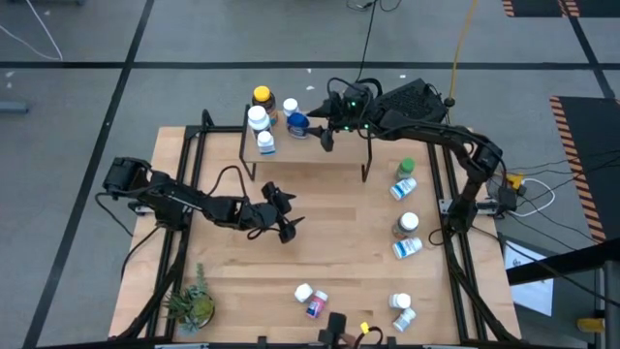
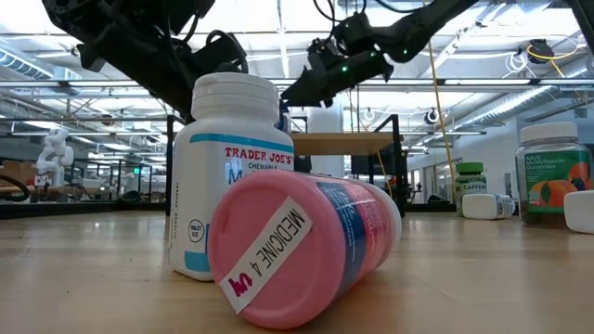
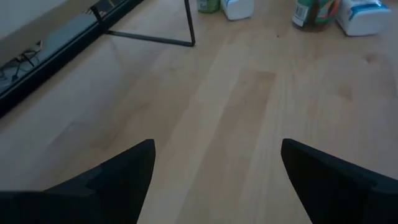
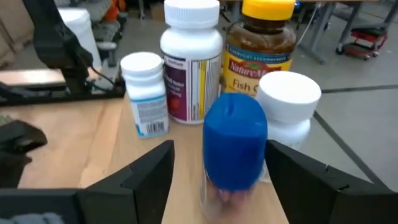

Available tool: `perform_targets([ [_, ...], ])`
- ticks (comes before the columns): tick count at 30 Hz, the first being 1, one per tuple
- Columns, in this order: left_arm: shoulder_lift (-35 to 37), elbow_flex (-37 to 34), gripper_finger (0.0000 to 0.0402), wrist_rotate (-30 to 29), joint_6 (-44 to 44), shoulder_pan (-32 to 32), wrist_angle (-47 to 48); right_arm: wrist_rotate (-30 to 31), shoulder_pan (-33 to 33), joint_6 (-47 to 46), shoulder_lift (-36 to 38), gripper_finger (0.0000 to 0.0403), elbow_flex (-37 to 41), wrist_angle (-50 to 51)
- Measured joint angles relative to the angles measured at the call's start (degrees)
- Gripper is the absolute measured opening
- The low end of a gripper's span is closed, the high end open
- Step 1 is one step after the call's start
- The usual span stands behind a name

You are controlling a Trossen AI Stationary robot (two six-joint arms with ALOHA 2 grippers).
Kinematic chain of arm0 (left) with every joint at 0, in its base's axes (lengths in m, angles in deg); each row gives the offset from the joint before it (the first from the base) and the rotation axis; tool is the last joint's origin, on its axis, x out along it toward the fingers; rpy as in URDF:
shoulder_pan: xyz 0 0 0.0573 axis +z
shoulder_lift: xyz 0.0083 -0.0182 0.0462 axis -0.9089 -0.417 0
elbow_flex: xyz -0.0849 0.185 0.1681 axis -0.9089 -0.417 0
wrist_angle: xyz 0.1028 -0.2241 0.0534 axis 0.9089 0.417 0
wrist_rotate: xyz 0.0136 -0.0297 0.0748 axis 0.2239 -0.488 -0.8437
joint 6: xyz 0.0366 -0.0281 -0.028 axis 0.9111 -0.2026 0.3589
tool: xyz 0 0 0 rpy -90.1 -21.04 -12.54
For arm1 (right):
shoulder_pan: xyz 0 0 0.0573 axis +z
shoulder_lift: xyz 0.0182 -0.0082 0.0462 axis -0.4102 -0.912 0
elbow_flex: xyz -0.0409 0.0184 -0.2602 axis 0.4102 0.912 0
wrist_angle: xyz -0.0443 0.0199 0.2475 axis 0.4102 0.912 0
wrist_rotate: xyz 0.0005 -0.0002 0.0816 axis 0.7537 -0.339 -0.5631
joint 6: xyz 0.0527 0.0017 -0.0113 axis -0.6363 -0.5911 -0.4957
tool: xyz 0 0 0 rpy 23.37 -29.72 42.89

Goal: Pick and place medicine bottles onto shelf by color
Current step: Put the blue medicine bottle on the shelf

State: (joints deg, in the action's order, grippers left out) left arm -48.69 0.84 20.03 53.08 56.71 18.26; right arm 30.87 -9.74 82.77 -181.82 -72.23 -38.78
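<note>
Pink and lying on its side near the table's (image 1: 291, 252) front edge, the bottle labelled "MEDICINE 4" (image 2: 302, 246) rests against an upright white bottle with a blue label (image 2: 232, 176); you have not collected either yet. More white bottles (image 1: 399, 312) lie by the front right corner, and others, one green-capped (image 1: 404, 169), sit along the right edge. Their fill cannot be told from here, apart from one clear jar at the right (image 2: 555, 176) that seems to hold orange gummies.

Your left gripper (image 1: 284, 215) hovers over bare wood at mid-table, fingers spread wide and empty.

At the far edge, your right gripper (image 4: 217, 171) is at the small light-wood shelf on black legs (image 1: 310, 153), fingers parted on either side of the blue-capped bottle (image 4: 235, 140) without clearly clamping it. Just beyond stand two white-capped bottles (image 4: 191, 59), a low white jar (image 4: 287, 102) and the amber yellow-capped fish oil bottle (image 4: 261, 46). You appear to be mid-placement: next, back the gripper straight off without knocking the neighbours.
</note>
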Motion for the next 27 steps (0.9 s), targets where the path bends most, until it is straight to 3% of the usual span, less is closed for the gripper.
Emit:
perform_targets([
  [9,0.0,0.0,0.0351,0.1,-0.9,-0.2,1.0,1.4,-0.1,1.5,1.0,0.0193,0.0,6.8],
  [13,0.0,0.0,0.0351,0.1,-1.5,-0.3,1.0,4.3,0.0,2.1,1.0,0.0158,0.0,5.9],
  [21,0.0,0.0,0.0351,0.1,-2.4,-0.8,1.0,4.4,0.2,1.7,-1.9,0.0095,-0.1,0.3],
  [27,0.0,0.0,0.0351,0.1,-2.4,-0.8,1.1,7.0,0.3,1.9,-3.4,0.0066,-0.1,-1.6],
])
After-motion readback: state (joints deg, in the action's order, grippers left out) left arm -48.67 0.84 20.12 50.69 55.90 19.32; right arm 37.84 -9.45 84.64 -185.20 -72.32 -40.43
